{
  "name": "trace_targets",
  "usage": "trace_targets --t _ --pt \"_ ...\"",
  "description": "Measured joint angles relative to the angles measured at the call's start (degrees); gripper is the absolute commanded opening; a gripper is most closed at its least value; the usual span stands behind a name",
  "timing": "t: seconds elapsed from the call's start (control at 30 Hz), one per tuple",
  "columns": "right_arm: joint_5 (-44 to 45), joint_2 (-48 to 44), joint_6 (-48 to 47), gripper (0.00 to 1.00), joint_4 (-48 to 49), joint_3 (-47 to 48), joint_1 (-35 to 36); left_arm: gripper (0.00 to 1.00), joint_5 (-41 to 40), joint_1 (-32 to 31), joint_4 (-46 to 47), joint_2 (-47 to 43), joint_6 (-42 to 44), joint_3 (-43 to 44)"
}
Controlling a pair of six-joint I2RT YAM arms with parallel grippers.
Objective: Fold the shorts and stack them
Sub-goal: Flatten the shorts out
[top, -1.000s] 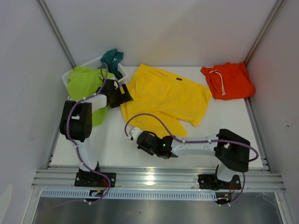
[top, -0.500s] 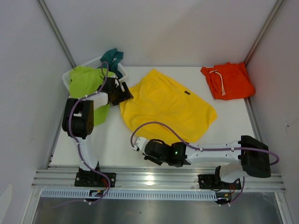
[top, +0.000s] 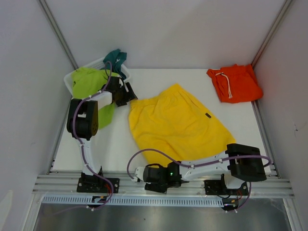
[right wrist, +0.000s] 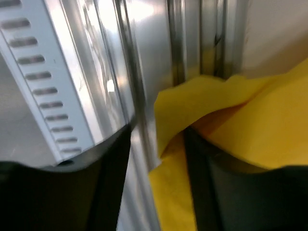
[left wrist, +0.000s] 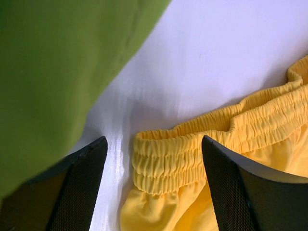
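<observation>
The yellow shorts [top: 178,122] lie spread out in the middle of the table, their hem reaching the near edge. My left gripper [top: 127,94] stands open at their far-left corner; in the left wrist view the elastic waistband [left wrist: 168,161] lies on the table between its fingers [left wrist: 79,187], untouched. My right gripper [top: 139,173] is at the near edge, open, with the yellow hem [right wrist: 192,101] lying loose between its jaws and draped over one finger [right wrist: 211,192]. Orange shorts [top: 234,83] with a white drawstring lie at the back right. Lime-green shorts [top: 86,84] and teal shorts [top: 115,57] hang from the basket.
A white plastic basket [top: 126,73] stands at the back left, right beside the left gripper. An aluminium rail [top: 163,185] runs along the table's near edge, directly under the right gripper. Grey walls close in both sides.
My right gripper dragged the yellow shorts toward the near edge, then opened and let go of the hem. The shorts now lie flatter and farther right. The left gripper narrowed slightly.
</observation>
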Motion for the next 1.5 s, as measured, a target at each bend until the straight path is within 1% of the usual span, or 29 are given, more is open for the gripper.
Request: trace_targets --t 0.03,0.07,0.1,0.2,0.3,0.37,0.47,0.57,0.67,0.77,0.8,0.83,0.9,0.93,1.0,1.03,1.1,1.13,1.2,1.27,1.3,1.33,1.43,1.5 --pt "-0.44 0.98 0.24 0.69 -0.50 0.00 0.59 0.81 0.00 0.04 -0.42 0.17 0.00 0.39" --pt "0.66 1.05 0.13 0.73 -0.92 0.48 0.85 0.81 0.00 0.09 -0.92 0.37 0.00 0.85" --pt "1.44 0.94 0.15 0.79 -0.90 0.66 0.55 0.81 0.02 0.11 -1.36 0.46 0.02 1.16" --pt "2.54 -0.11 0.96 0.84 -1.38 0.63 0.17 0.81 0.07 0.15 -2.01 0.50 0.02 1.42" --pt "0.13 -4.35 2.34 0.86 -1.79 0.55 -0.17 0.81 0.59 0.17 -1.90 0.48 0.02 1.22" --pt "-1.70 -8.35 3.32 0.87 -1.25 0.55 -1.57 0.81 1.20 0.28 -0.94 0.15 0.02 0.48" --pt "-4.57 -13.16 4.72 0.87 -0.22 0.55 -5.51 0.83 2.10 0.50 0.55 -1.49 0.04 -2.10" --pt "-7.56 -17.20 6.38 0.87 1.55 -0.57 -10.34 0.84 2.75 0.70 0.96 -3.91 0.07 -4.66" --pt "-10.14 -20.83 8.50 0.84 2.95 -2.89 -15.34 0.83 2.86 0.79 1.05 -5.64 0.09 -5.88" --pt "-12.04 -23.65 10.69 0.80 3.80 -5.25 -21.81 0.82 3.28 0.79 1.27 -5.81 0.15 -6.01" --pt "-12.35 -24.30 11.34 0.72 3.76 -5.79 -24.24 0.82 3.41 0.79 1.38 -5.81 0.17 -6.29" --pt "-12.22 -24.65 11.80 0.69 3.67 -6.05 -26.36 0.81 3.65 0.79 1.51 -5.84 0.20 -6.67" --pt "-12.04 -24.81 13.46 0.68 3.69 -6.36 -30.60 0.80 3.76 0.72 2.12 -5.86 0.26 -7.80" --pt "-12.17 -24.81 14.03 0.67 3.67 -6.56 -32.70 0.77 3.85 0.70 2.21 -5.86 0.31 -8.35" --pt "-12.02 -24.79 15.26 0.66 3.61 -6.86 -36.24 0.69 4.04 0.55 2.19 -5.81 0.48 -8.76" --pt "-11.91 -24.79 15.91 0.67 3.58 -7.06 -38.49 0.61 4.11 0.50 2.34 -5.75 0.50 -8.76" --pt "-11.26 -24.55 17.25 0.70 3.39 -7.08 -42.84 0.49 4.11 0.39 2.89 -5.57 0.35 -8.74" --pt "-10.75 -24.30 17.79 0.71 3.32 -7.08 -44.98 0.37 4.11 0.35 3.17 -5.42 0.31 -8.74" --pt "-9.70 -23.17 18.64 0.71 3.21 -7.06 -49.16 0.25 4.00 0.22 4.00 -5.07 0.13 -8.70" --pt "-8.87 -21.09 18.99 0.71 3.17 -7.02 -52.39 0.18 3.93 0.11 4.59 -4.85 -0.11 -8.61" --pt "-8.41 -19.43 19.19 0.71 3.19 -6.88 -53.86 0.07 3.93 0.04 4.72 -4.74 -0.09 -8.39" --pt "-8.02 -17.44 19.28 0.71 3.19 -6.69 -55.23 0.01 3.96 -0.02 4.76 -4.55 -0.09 -8.07" --pt "-6.82 -10.69 20.15 0.70 3.37 -5.42 -59.36 0.00 3.76 -0.52 4.92 -3.52 -0.39 -6.03" --pt "-6.36 -7.43 20.72 0.68 3.74 -4.50 -61.90 0.00 3.43 -1.03 5.53 -3.34 -0.48 -5.46"
